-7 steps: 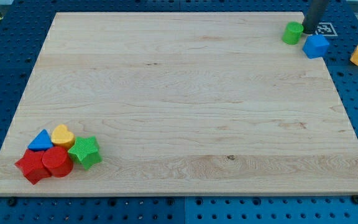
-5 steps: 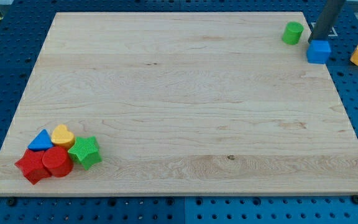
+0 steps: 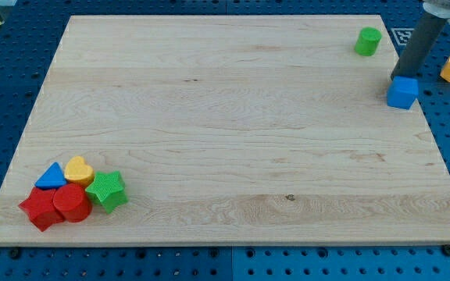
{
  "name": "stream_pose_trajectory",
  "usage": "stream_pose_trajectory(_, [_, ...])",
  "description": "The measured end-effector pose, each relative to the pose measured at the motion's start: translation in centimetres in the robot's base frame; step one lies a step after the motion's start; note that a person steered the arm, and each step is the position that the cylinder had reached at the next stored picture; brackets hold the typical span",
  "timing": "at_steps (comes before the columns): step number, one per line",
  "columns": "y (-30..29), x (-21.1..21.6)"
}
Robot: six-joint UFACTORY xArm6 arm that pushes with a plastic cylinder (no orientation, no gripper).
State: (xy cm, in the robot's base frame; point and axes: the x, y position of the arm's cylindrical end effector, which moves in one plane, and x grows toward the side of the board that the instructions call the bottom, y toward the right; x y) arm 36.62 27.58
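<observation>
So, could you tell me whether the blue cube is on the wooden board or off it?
On, barely. The blue cube sits at the wooden board's right edge, overhanging it slightly, with my tip against its upper side.

The pale wooden board [image 3: 209,125] shows smooth, matt grain, while the blue block [image 3: 402,92] on it beside my tip [image 3: 398,76] looks like matt plastic.

Bright, even overhead light; soft short shadows, sharp focus throughout.
</observation>
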Motion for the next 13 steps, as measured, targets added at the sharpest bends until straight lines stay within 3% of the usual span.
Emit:
stream_pose_trajectory(2, [-2.1,-1.9])
stream_pose_trajectory(3, [-6.0,-4.0])
stream_pose_trajectory(4, [-10.6,-8.6])
stream_pose_trajectory(5, [-11.0,-14.7])
stream_pose_trajectory(6, [-8.2,-17.4])
stream_pose_trajectory(8, [-2.8,-11.7])
stream_pose_trajectory(13, [0.1,-4.3])
